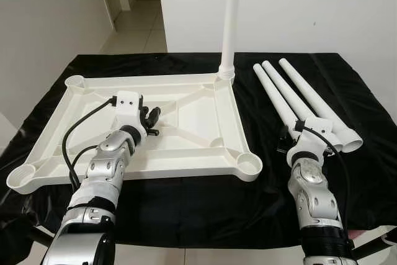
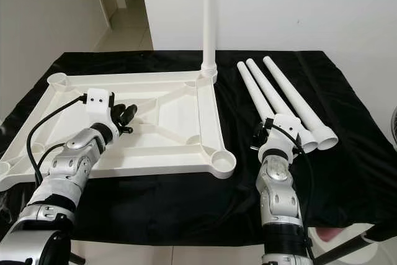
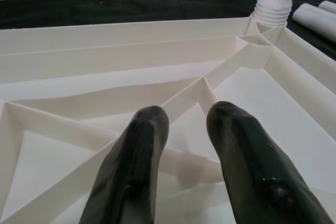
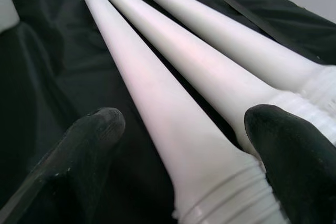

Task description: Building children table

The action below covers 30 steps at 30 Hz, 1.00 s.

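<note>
On a black cloth (image 1: 186,203) spread over the work surface, the white plastic tabletop (image 1: 198,147) lay upside down with its ribbed underside and corner sockets facing up, evidently so the legs could be screwed in from above. One leg (image 1: 230,23) already stood upright in the far right corner socket. Three loose legs (image 1: 298,100) lay side by side on the cloth just right of the tabletop, threaded ends toward the robot, within easy reach of the right arm.

The right gripper (image 4: 184,145) hovered low over the threaded end of the nearest loose leg (image 4: 157,93), its fingers (image 4: 89,140) spread wide on either side of the shaft and not yet touching it, which read as the approach to a grasp. The left gripper (image 3: 186,129) hung over the tabletop's inner ribs, fingers a narrow gap apart and holding nothing, apparently waiting or ready to steady the piece. Three sockets, including the near right one (image 1: 249,164), remained unfilled, so the build looked about a quarter done.
</note>
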### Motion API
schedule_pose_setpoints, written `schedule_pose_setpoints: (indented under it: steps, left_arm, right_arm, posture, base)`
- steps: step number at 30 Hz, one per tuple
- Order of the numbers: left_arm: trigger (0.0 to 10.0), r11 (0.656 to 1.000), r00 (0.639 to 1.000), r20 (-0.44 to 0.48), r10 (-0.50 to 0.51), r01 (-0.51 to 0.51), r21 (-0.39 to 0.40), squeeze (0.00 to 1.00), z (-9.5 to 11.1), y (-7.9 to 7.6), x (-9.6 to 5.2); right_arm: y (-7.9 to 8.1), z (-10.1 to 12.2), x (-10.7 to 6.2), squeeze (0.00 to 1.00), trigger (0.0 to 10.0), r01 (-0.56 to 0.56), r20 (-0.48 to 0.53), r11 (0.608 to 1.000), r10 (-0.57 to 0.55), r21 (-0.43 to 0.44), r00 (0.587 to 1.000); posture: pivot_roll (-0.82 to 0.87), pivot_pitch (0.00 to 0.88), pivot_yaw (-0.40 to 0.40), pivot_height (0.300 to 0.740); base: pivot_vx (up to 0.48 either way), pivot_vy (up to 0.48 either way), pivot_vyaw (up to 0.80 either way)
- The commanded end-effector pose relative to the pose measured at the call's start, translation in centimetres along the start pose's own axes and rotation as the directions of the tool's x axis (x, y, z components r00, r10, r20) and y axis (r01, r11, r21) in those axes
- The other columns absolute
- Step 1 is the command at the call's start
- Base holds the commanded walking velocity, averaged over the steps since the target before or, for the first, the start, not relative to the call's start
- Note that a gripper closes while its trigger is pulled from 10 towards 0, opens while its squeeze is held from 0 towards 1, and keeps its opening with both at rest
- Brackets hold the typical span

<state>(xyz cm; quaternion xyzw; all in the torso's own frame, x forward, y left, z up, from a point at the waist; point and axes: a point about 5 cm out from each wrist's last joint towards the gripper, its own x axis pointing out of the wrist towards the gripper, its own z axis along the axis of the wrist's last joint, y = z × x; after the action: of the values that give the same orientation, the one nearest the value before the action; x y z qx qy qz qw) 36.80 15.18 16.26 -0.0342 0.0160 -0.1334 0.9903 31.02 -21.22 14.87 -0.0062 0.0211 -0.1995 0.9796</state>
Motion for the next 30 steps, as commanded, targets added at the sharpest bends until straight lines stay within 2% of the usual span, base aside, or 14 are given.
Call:
schedule_pose_setpoints:
  steps: [1, 10, 17, 19, 22, 30]
  left_arm:
    - [10.0, 0.995, 0.995, -0.021, 0.099, -0.099, 0.002, 0.00, -0.4, 0.6, -0.3]
    - [10.0, 0.995, 0.995, -0.022, 0.099, -0.099, -0.012, 0.00, -0.6, 0.4, -0.7]
    - [10.0, 0.995, 0.995, -0.013, 0.097, -0.097, -0.024, 0.00, -0.5, 0.0, -0.7]
    - [10.0, 0.996, 0.996, -0.016, 0.091, -0.091, -0.023, 0.00, -0.6, -0.2, -0.7]
    - [10.0, 0.997, 0.997, -0.023, 0.079, -0.080, -0.008, 0.00, -0.5, -0.3, -0.8]
    - [10.0, 0.998, 0.998, -0.022, 0.061, -0.061, 0.024, 0.00, -0.2, -0.4, -0.8]
  right_arm:
    - [0.0, -1.7, -0.3, 0.00, 10.0, -0.022, -0.088, 1.000, 0.021, -0.004, 0.996]
    - [-0.3, -1.4, 0.0, 0.00, 10.0, -0.085, -0.153, 0.995, 0.091, 0.045, 0.984]
    - [-0.8, -0.9, 0.4, 0.00, 10.0, -0.158, -0.154, 0.987, 0.155, -0.007, 0.976]
    - [-0.8, -1.6, 0.1, 0.00, 10.0, -0.195, -0.153, 0.979, 0.184, -0.056, 0.971]
    - [-0.8, -2.6, -0.2, 0.00, 10.0, -0.227, -0.148, 0.971, 0.214, -0.077, 0.965]
    - [-1.0, -3.6, -0.5, 0.00, 10.0, -0.228, -0.229, 0.973, 0.214, -0.038, 0.950]
  posture:
    - [-0.05, 0.023, 0.070, 0.740]
    - [-0.04, 0.012, 0.061, 0.740]
    - [-0.05, 0.005, 0.054, 0.740]
    - [-0.04, 0.003, 0.053, 0.740]
    - [-0.04, 0.010, 0.056, 0.740]
    - [-0.04, 0.023, 0.047, 0.740]
  base:
    - [0.000, 0.000, 0.00]
    - [0.000, 0.000, 0.00]
    - [0.000, 0.000, 0.00]
    - [0.000, 0.000, 0.00]
    - [0.000, 0.000, 0.00]
    - [0.000, 0.000, 0.00]
